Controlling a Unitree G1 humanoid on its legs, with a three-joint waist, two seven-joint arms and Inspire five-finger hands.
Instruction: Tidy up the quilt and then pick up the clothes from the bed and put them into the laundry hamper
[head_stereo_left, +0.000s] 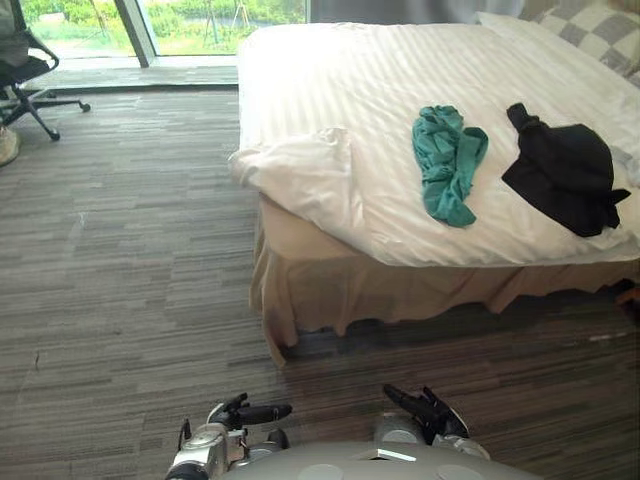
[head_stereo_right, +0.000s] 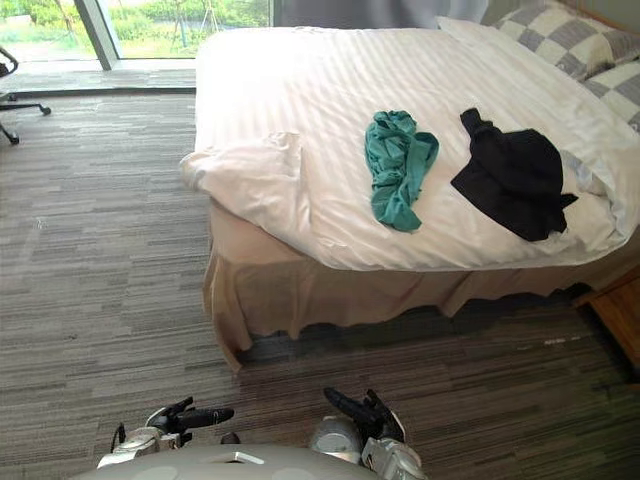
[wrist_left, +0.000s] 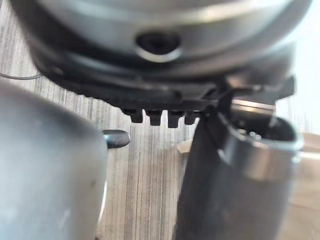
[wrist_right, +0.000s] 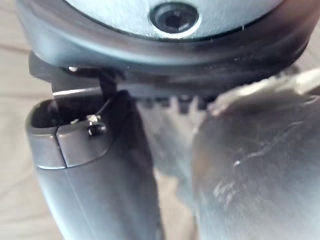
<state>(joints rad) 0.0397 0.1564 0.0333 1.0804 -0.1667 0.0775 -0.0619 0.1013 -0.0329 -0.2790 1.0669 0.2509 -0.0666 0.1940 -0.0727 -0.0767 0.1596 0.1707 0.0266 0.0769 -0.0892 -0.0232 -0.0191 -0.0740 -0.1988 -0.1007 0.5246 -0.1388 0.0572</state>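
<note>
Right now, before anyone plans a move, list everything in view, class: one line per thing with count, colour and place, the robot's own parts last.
bed: one, beige skirt, ahead to the right.
quilt: one, white, over the bed, near-left corner bunched.
green garment: one, teal, crumpled on the quilt near the front edge.
black garment: one, black, on the quilt right of the green one, apart.
pillows: two, grey-and-white checked, far right end of bed.
office chair: one, black, far left.
carpet: one, grey-brown striped, the floor.
wooden furniture: one, brown, right of the bed.
left hand: one, dark, low in front, fingers straight, empty.
right hand: one, dark, beside it, fingers relaxed, empty.
</note>
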